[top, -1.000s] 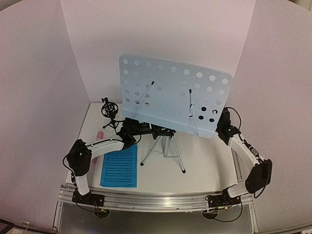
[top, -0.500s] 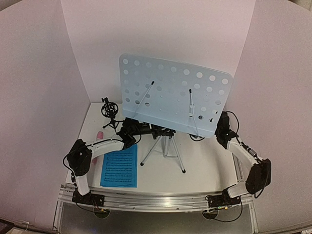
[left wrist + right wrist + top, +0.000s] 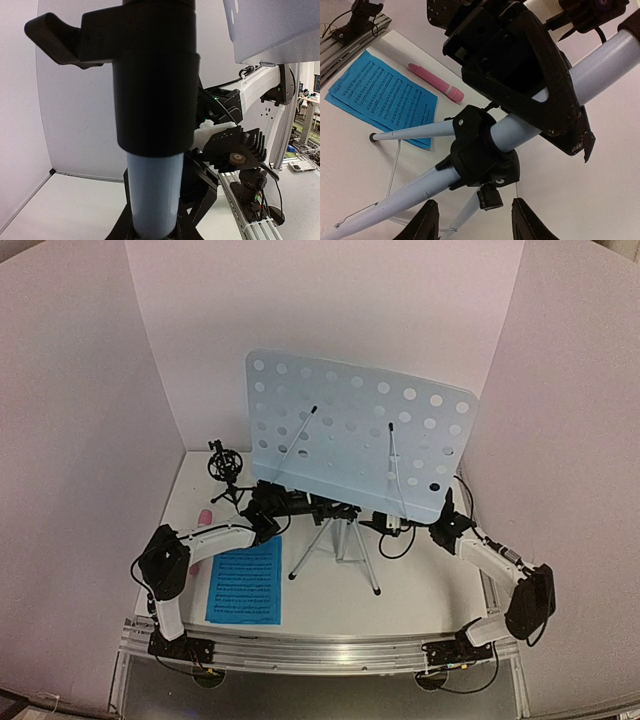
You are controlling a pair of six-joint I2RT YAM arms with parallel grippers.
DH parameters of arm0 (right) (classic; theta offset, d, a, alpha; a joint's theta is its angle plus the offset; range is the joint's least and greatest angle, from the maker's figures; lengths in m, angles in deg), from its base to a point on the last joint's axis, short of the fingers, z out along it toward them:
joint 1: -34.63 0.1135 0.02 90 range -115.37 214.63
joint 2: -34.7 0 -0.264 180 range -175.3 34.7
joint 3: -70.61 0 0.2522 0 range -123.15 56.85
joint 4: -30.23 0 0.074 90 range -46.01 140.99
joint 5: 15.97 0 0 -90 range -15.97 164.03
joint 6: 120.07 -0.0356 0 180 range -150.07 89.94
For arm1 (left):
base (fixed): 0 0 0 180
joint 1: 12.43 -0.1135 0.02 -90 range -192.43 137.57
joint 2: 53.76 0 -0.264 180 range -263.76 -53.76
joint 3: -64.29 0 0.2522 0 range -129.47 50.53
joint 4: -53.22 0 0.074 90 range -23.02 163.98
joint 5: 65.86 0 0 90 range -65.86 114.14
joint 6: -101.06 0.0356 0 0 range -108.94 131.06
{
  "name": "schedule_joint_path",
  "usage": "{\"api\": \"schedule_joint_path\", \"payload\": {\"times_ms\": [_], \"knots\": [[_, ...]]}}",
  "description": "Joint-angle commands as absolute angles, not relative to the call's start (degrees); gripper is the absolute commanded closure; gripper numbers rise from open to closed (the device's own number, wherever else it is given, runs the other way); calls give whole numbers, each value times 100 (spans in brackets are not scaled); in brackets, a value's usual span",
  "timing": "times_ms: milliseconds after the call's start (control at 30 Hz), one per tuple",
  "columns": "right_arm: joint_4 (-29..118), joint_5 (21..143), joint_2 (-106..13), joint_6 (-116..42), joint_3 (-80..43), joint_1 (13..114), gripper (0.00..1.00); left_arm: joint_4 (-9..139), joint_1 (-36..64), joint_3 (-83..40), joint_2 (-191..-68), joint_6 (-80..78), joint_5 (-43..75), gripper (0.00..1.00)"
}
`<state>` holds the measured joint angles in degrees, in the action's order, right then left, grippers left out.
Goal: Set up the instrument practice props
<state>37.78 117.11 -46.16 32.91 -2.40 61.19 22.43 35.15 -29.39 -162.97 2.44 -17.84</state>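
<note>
The music stand (image 3: 360, 445) stands upright in the middle of the table (image 3: 430, 585). The left gripper (image 3: 303, 506) pinches its pole just above the tripod hub. The right gripper (image 3: 474, 205) has its jaws spread, up at the tripod hub by its knob, probably not touching it. The two sheet-music pages (image 3: 385, 100) lie flat on the left side. The pink microphone (image 3: 437, 82) lies just beside them, and the black mic holder (image 3: 224, 466) stands farther back.

The music stand (image 3: 345, 465) is set centrally on the surface (image 3: 430, 582). The pages (image 3: 245, 580) are laid at its front left, with the microphone (image 3: 203, 516) left of them and the holder (image 3: 224, 466) behind.
</note>
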Motion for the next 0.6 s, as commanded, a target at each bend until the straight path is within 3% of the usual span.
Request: {"api": "schedule_joint_path", "payload": {"times_ms": [0,167,467,567], "knots": [[3854,11542,-4621,3694,-363,6260,54,2340,3486,-3218,-16426,268,-1761,100],[3863,11549,-4805,3677,-519,6294,65,2324,3486,-3210,-16427,275,-1753,100],[4100,11699,-5012,3545,-720,6298,100,2312,3486,-3182,-16405,314,-1754,100],[4568,11781,-4941,3479,-781,6297,100,2337,3477,-3165,-16406,340,-1780,100]]}}
